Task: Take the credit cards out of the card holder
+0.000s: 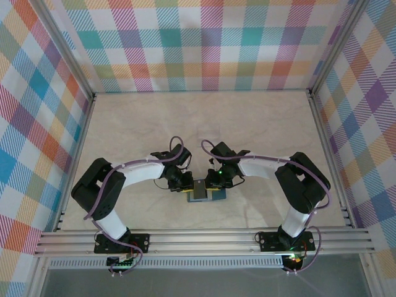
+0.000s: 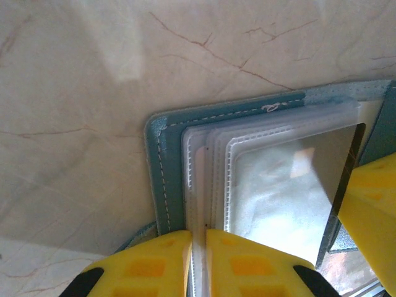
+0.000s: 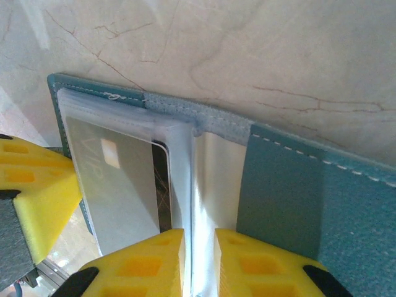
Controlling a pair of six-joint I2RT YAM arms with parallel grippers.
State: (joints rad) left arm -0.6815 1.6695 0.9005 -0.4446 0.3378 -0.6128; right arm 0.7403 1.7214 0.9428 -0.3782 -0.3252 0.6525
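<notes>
Though credit card (image 3: 124, 185) mostly sleeve-hidden, left gripper (image 2: 198, 241), right gripper (image 3: 199, 241) tight on card holder (image 3: 291, 198)

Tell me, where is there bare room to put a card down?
Bare table runs wide between the plaid back wall and the arms; a thin strip lies between the card holder and the metal rail. Crowded: the middle, where the left gripper and right gripper pinch it.
</notes>
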